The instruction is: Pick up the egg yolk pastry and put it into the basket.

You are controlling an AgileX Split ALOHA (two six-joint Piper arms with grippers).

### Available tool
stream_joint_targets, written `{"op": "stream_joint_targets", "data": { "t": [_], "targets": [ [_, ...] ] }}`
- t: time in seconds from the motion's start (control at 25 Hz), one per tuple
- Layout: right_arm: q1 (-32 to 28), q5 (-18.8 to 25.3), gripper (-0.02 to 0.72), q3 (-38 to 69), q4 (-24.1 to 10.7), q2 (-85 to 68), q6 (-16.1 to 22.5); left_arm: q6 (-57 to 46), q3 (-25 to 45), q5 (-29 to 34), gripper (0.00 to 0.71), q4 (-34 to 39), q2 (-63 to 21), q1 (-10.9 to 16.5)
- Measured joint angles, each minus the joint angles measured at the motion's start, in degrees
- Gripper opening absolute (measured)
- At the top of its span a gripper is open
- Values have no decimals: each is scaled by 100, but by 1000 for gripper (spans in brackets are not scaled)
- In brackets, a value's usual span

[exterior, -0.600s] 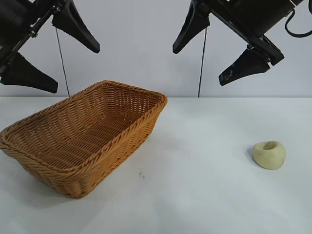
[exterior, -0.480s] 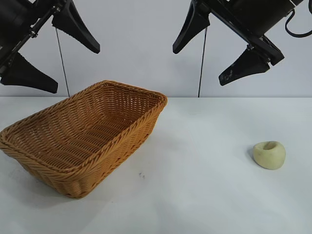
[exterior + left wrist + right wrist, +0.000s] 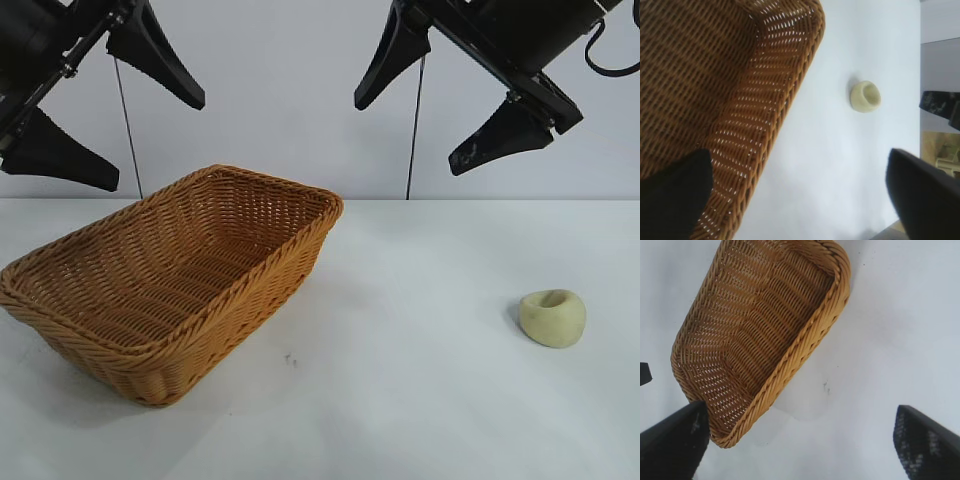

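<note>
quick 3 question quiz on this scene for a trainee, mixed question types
1. True or false: the egg yolk pastry lies inside the basket.
2. Which gripper hangs nearer above the pastry: A left gripper, B right gripper?
3. Fill in: both grippers' jaws are ____.

Key: 1 false, it sits on the table, apart from the basket. 2 B. 3 open.

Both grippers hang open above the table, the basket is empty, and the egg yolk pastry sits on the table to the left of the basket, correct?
One thing is off: in the exterior view the egg yolk pastry lies on the table to the right of the basket, well apart from it. The rest holds: left gripper and right gripper hang open above, and the basket is empty.
</note>
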Motion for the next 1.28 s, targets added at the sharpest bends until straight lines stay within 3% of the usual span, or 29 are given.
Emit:
{"op": "stream_joint_targets", "data": {
  "t": [0.68,0.96,1.08,1.28],
  "targets": [
    [0,0,694,0,0,0,0,-62,0,-76,689,113,-170,41],
    [0,0,694,0,0,0,0,-1603,18,199,689,1053,-908,47],
    [0,0,694,0,0,0,0,-2375,124,342,689,1504,-1158,-199],
    [0,0,694,0,-10,0,0,-4457,224,431,689,3025,-1255,-992]
  ]
}}
